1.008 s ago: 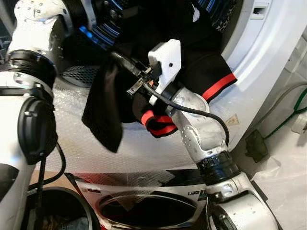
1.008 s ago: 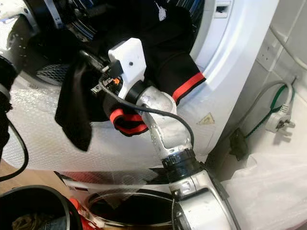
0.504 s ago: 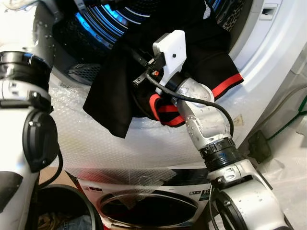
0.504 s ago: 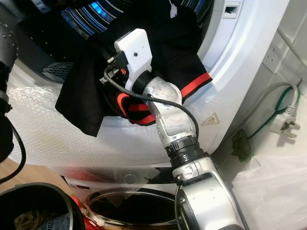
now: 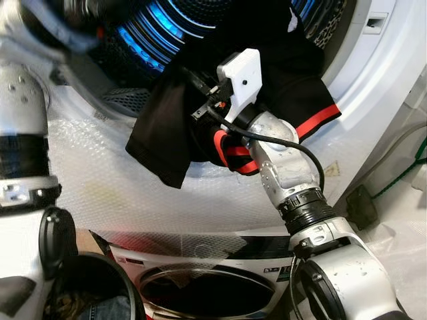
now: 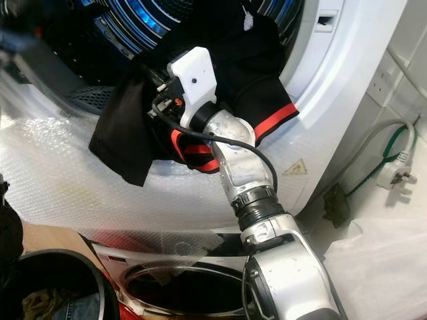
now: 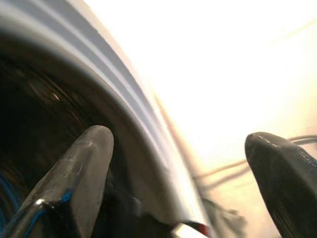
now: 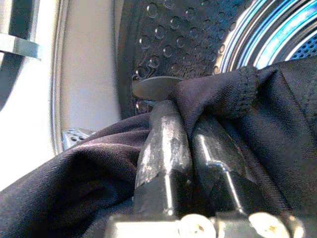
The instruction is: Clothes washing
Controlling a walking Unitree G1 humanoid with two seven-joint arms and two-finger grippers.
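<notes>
Right gripper pinches the black garment at the drum mouth for loading; left gripper spread wide.

**Garment carried deeper into the drum mouth**

Over the last second the right gripper, its fingers pinched together on the black garment, pushed slightly inward toward the washing machine drum. The hanging black flap, which had drooped well down the bubble-wrapped front panel, lifted and drew closer to the opening. The red-trimmed cuff moved with the wrist. The left arm swung upward and out toward the drum's left rim, where it blurred. The head camera also tilted up, revealing more of the drum's blue-lit interior.
</notes>
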